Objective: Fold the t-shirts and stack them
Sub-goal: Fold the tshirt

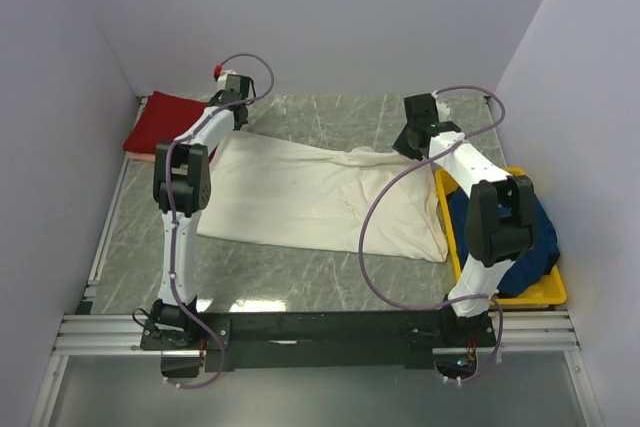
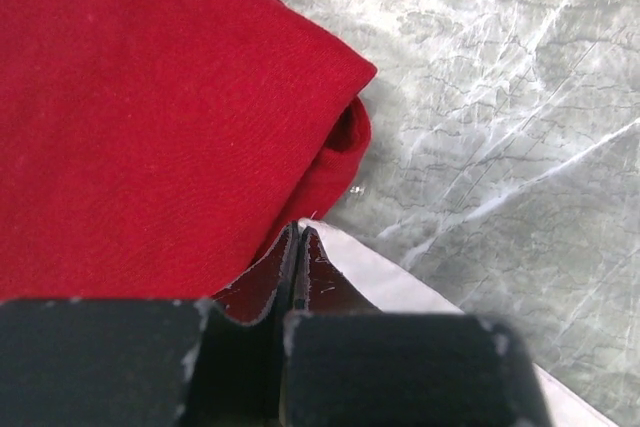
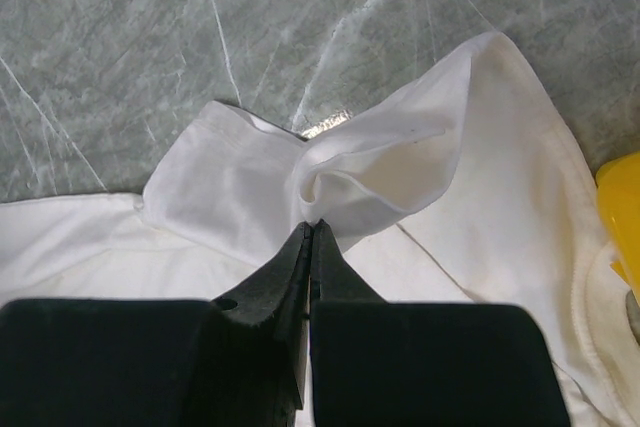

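Observation:
The large cream t-shirt (image 1: pixel 320 197) lies spread across the middle of the table. My left gripper (image 1: pixel 235 107) is at its far left corner, jaws shut with the cream corner (image 2: pixel 385 282) coming out at the tips (image 2: pixel 298 232). My right gripper (image 1: pixel 415 139) is at the far right end, jaws shut (image 3: pixel 310 227) on a bunched fold of cream cloth (image 3: pixel 380 172). A folded dark red t-shirt (image 1: pixel 165 122) lies at the far left, close beside the left fingers (image 2: pixel 150 117); a pink edge (image 1: pixel 145 156) shows under it. A navy t-shirt (image 1: pixel 525 237) lies in the bin.
A yellow plastic bin (image 1: pixel 455 237) stands along the right edge, its corner showing in the right wrist view (image 3: pixel 620 197). White walls close in the table on the left, back and right. Bare grey marble tabletop (image 1: pixel 300 272) shows in front of the cream shirt.

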Tool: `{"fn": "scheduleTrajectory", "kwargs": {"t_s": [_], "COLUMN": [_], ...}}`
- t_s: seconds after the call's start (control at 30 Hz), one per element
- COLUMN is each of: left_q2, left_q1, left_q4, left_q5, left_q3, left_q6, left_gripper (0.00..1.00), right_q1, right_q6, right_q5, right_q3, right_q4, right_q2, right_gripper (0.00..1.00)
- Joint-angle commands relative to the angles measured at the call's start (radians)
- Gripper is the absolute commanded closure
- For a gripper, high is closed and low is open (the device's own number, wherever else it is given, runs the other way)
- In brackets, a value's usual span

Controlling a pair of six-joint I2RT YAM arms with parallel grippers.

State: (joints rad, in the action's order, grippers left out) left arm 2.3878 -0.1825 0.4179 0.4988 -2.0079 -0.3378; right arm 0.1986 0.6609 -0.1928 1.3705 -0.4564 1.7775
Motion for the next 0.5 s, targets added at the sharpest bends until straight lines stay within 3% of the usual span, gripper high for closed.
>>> {"fn": "scheduleTrajectory", "kwargs": {"t_s": [0.0, 0.47], "left_q2": [-0.114, -0.373], "left_q1": [0.0, 0.052], "left_q4": [-0.073, -0.267], "left_q5": [0.015, -0.107], "left_q3": [0.053, 0.349], "left_q6": [0.011, -0.064], "left_gripper": [1.0, 1.0], "right_q1": [0.001, 0.002], "right_q6": [0.006, 0.031], "right_q5": [-0.02, 0.003], "right_q3": [-0.02, -0.238], "right_q4": [0.013, 0.028], "right_q2": [-0.079, -0.277], "right_gripper": [1.0, 1.0]}}
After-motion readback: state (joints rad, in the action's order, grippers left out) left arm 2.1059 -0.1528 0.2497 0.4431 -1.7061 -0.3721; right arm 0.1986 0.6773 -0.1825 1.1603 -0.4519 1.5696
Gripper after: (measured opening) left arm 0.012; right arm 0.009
